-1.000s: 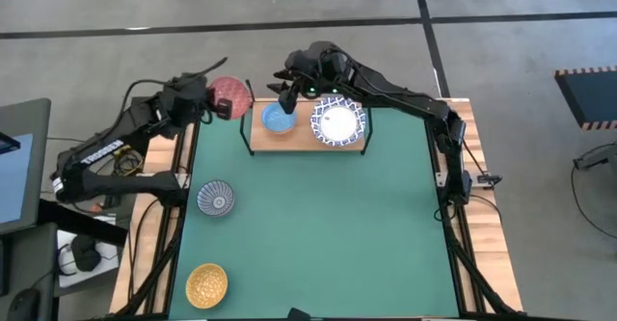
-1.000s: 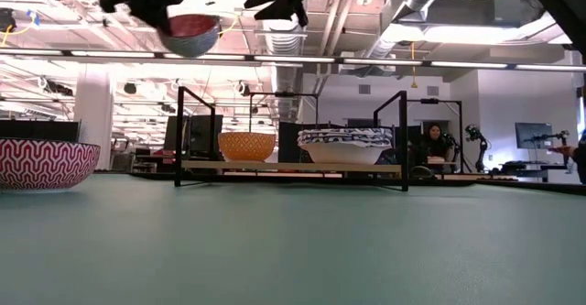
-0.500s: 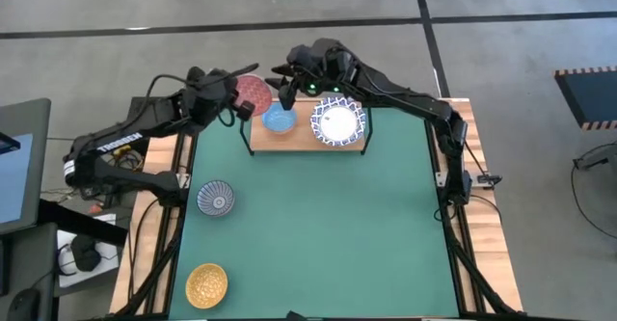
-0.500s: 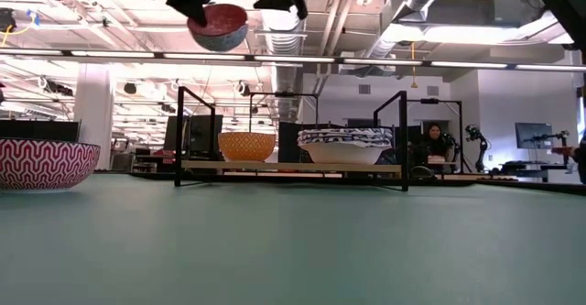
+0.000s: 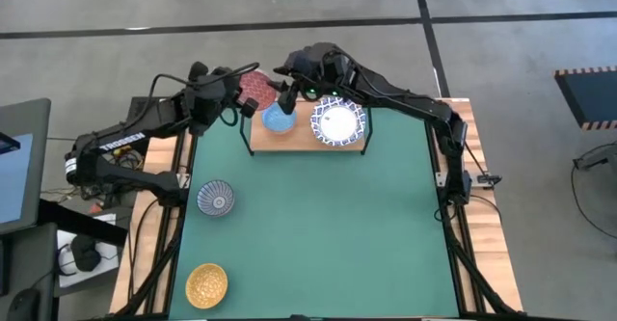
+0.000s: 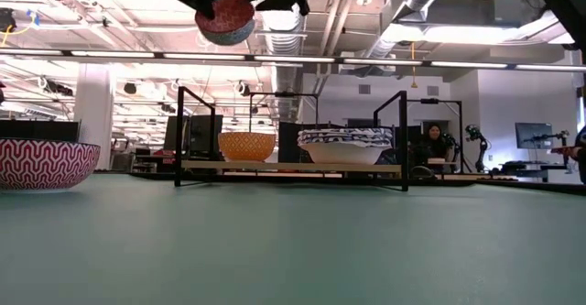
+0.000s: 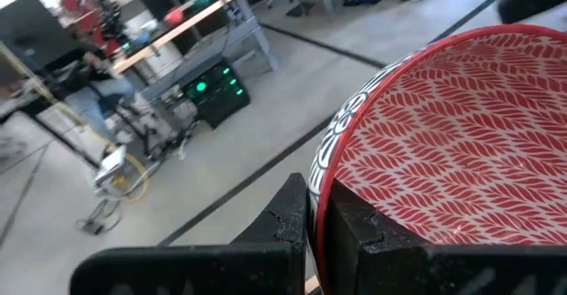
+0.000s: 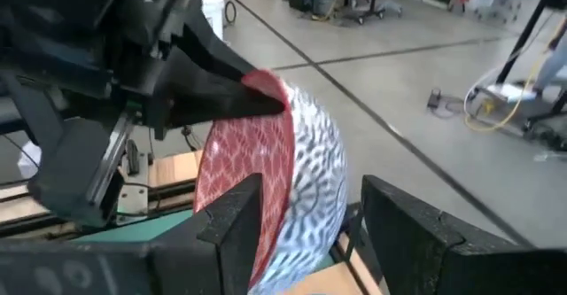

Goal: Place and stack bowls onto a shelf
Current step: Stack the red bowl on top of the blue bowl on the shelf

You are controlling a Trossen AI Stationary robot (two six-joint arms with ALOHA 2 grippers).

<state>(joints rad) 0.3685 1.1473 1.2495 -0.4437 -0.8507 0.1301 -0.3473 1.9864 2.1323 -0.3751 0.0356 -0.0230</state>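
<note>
Background stuff only: the green mat (image 5: 318, 225) covers most of the wooden table (image 5: 487, 244), which pokes out along both side edges. Grey floor all around with dark lines (image 5: 289, 24) running across it. Off the table's left edge there's a dark monitor-looking thing (image 5: 19, 167) and some cables (image 5: 82, 254). From mat level you can see a big lab room, ceiling pipes and ducts (image 6: 412, 3), and a person (image 6: 430, 145) sitting at a desk way back. A workbench with green-lit gear (image 7: 208, 87) too.

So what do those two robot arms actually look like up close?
Both arms are dark, nearly black, built of slim jointed segments with thin black cables along them. The left arm carries white lettering on its side; the right arm shows a small green light near the wrist. Each pincer ends in two blocky black fingers.
</note>
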